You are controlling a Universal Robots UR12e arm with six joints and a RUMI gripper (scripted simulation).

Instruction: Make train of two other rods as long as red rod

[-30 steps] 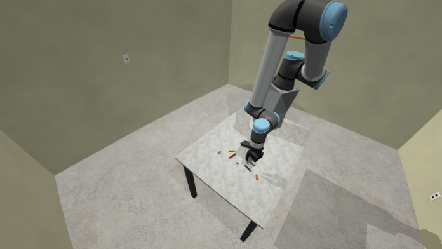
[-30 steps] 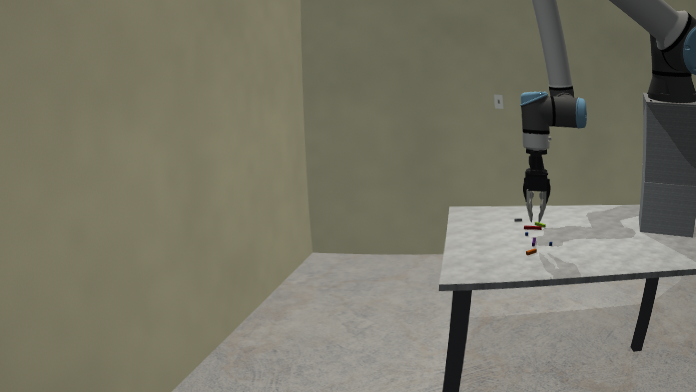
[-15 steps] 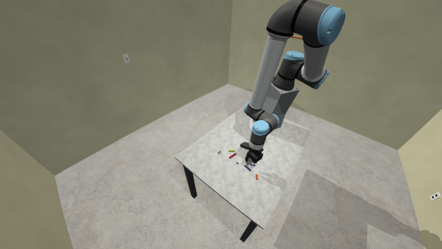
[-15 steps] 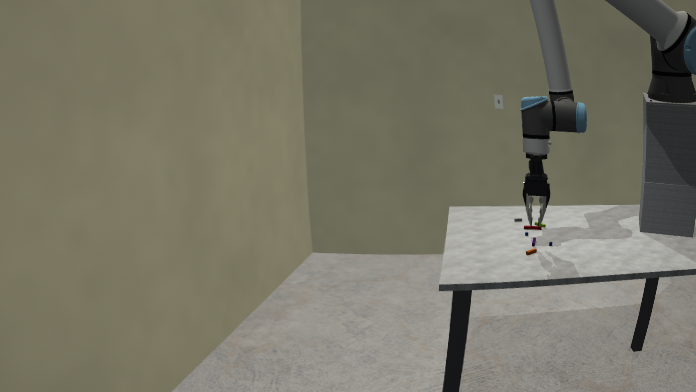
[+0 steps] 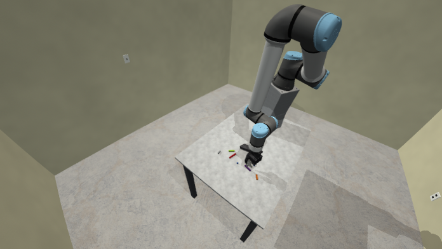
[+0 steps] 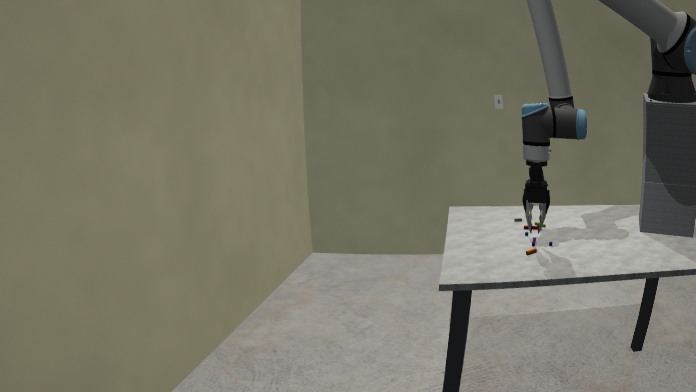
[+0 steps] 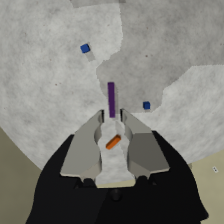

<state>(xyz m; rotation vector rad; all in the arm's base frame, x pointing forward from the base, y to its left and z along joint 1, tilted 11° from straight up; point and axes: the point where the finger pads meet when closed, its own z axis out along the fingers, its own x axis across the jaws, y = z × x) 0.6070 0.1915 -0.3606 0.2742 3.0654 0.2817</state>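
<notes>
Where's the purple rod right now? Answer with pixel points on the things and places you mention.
In the wrist view the slim purple rod (image 5: 247,168) (image 6: 534,241) (image 7: 111,95) lies just beyond the fingertips, between two small blue cubes, with the short orange rod (image 5: 256,176) (image 6: 531,251) (image 7: 113,142) nearest its lower end.

Tabletop (image 5: 203,159) (image 6: 480,265) (image 7: 40,90), pale mottled grey w/ dark legs. On it, spread out: grey rod (image 5: 219,152) (image 6: 518,220), lime (image 5: 232,150) nr red (image 5: 232,155), two blue cubes (image 7: 85,48) (image 7: 146,105) either side of purple (image 5: 247,168) (image 7: 111,100), orange (image 5: 256,176) (image 6: 531,251) (image 7: 113,142) nr purple's end.
</notes>
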